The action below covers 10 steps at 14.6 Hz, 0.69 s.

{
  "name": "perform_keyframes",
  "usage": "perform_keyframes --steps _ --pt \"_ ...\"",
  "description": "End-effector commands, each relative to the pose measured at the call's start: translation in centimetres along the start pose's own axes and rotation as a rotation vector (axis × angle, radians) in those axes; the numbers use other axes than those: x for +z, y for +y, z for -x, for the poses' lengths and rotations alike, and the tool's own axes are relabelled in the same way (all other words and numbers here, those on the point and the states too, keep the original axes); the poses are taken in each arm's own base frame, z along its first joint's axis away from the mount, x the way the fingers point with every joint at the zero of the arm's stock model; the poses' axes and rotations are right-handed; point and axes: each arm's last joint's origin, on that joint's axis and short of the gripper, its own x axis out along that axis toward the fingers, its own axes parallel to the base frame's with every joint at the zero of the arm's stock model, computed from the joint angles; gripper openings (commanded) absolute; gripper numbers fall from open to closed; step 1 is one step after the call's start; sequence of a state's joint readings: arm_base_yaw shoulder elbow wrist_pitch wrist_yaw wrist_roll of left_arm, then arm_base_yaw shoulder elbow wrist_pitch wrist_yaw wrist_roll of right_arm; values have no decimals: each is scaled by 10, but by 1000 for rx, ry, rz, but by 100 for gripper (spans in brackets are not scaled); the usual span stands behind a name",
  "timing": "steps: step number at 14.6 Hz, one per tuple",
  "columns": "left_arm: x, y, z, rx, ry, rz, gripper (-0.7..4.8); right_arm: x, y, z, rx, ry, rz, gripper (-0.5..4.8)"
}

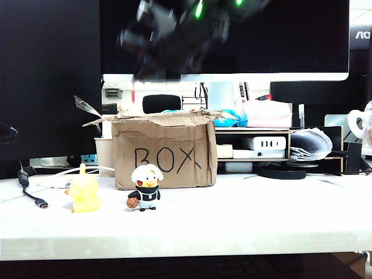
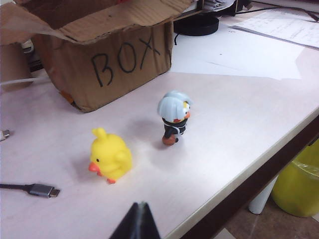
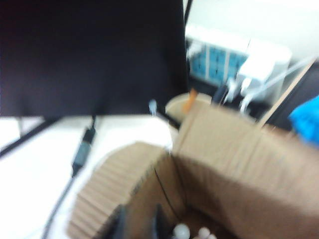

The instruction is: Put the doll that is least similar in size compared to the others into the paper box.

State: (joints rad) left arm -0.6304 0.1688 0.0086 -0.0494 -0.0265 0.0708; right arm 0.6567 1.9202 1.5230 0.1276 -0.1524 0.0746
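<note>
Right claw hangs over the open paper box, its dark fingers above the ragged flaps. Blur hides how far apart the jaws stand, so I cannot tell. Below the fingertips, down inside the box, lie small white rounded shapes that look like the doll, too smeared to be sure. Nothing shows between the jaws. Left claw is pinched to a point, empty, low over the bench edge. Ahead of it stand a yellow duck doll and, farther on, a white-capped doll, both short of the box.
</note>
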Motion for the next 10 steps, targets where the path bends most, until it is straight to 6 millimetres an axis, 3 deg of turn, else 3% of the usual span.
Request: perform_keyframes --steps 1,3,6,10 --pt "1 0 0 -3 -6 0 -5 26 3 39 -122 70 81 -7" --pt "1 0 0 -3 -6 0 -5 30 13 71 -234 202 163 -7" --pt "1 1 0 4 -7 2 -5 19 33 119 -281 224 157 -7" --pt "2 16 4 149 -36 29 -5 -26 71 186 -370 121 76 -6"
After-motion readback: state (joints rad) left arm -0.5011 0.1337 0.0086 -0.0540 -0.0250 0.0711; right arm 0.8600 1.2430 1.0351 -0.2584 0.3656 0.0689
